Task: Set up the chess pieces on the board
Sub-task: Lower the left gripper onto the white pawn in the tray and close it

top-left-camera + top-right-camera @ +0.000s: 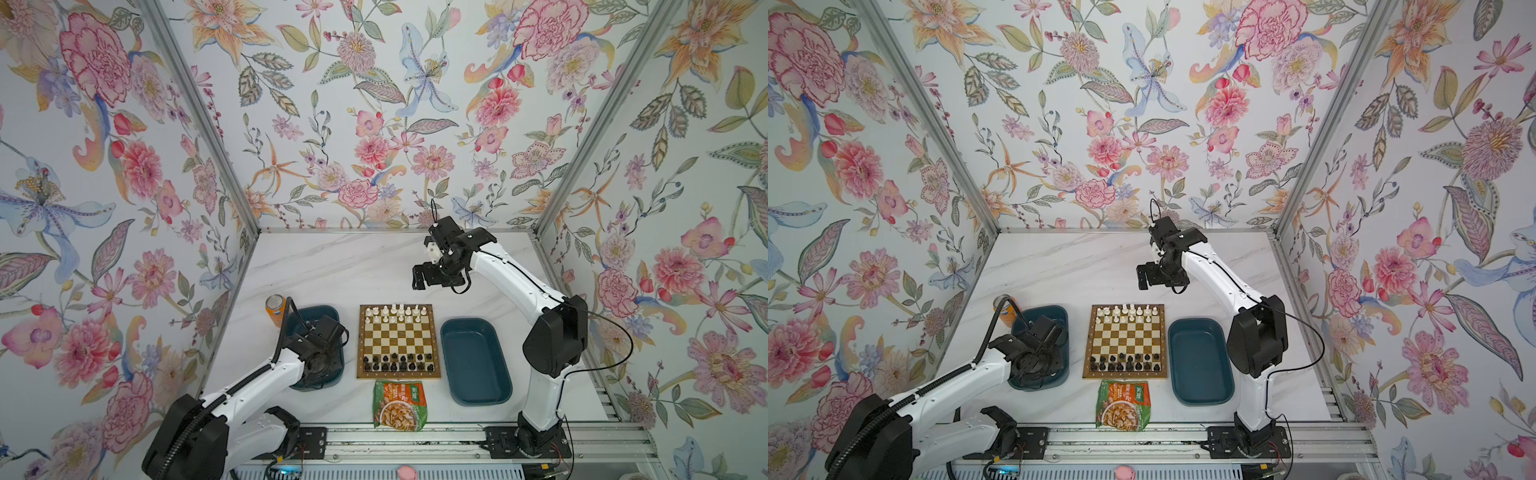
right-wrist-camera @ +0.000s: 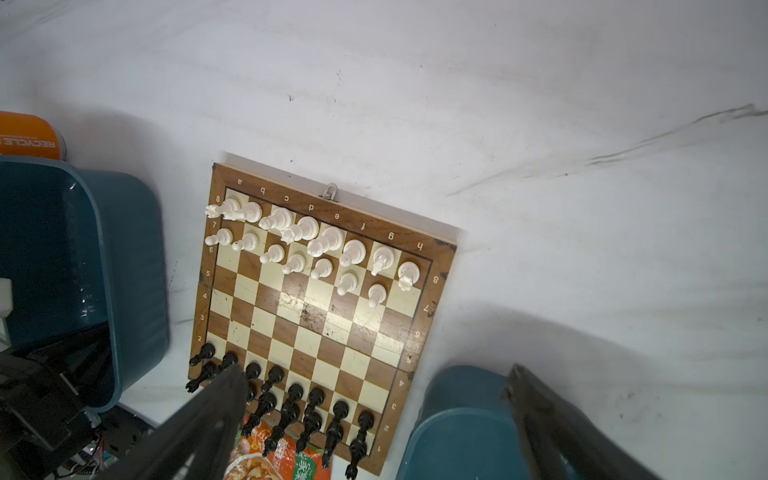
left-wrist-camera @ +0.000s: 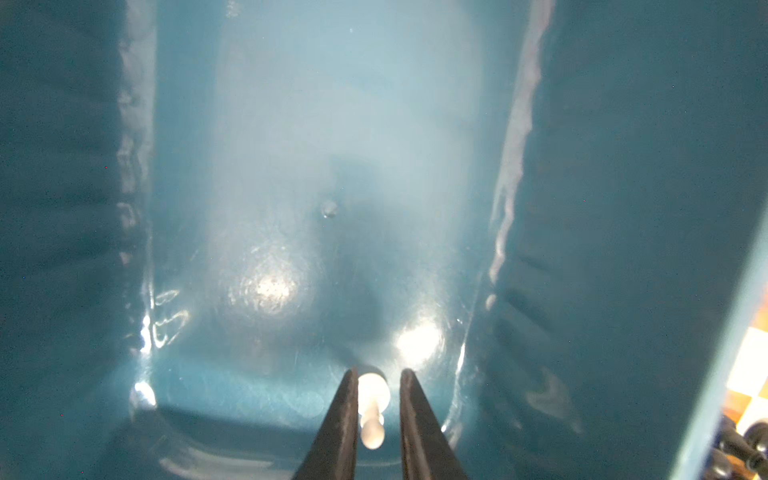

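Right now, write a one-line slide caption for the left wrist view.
The left gripper, fingers slightly apart, flanks a white pawn inside the teal tray.

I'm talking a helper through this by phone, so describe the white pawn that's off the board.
Find the chessboard, then the dark teal tray on its left, by the orange can. Inside that tray, a white pawn sits between the fingers of the left pincer; it is the only white piece off the board.
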`<act>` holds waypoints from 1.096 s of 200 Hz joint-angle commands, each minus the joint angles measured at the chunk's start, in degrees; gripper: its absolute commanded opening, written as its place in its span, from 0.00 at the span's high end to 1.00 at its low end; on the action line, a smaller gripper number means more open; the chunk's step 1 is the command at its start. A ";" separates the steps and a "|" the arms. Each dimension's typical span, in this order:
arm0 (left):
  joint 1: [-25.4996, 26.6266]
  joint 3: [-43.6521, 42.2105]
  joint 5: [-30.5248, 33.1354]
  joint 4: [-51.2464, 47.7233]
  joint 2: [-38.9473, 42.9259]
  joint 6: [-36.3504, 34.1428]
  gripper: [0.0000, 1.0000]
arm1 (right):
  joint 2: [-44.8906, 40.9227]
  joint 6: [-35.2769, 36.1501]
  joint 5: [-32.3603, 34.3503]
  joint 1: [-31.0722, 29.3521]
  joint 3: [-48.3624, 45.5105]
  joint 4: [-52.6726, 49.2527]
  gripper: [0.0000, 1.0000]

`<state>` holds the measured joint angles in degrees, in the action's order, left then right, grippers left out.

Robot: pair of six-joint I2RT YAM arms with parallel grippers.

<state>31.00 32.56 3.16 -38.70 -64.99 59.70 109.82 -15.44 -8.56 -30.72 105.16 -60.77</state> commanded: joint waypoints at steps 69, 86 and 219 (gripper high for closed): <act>-0.69 1.17 -2.17 -3.98 -1.67 -2.63 0.78 | -3.69 -0.73 -1.26 1.41 -3.64 1.71 0.01; -0.76 1.02 -2.12 -3.94 -1.80 -2.66 0.78 | -4.07 -0.90 -1.36 1.46 -4.30 2.04 0.01; -1.74 7.00 0.80 -6.77 -3.83 -4.81 0.92 | -5.29 -1.21 -1.81 2.15 -6.21 2.92 0.01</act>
<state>30.24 36.86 2.09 -42.76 -68.27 56.73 106.17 -16.10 -9.85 -28.84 99.63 -58.19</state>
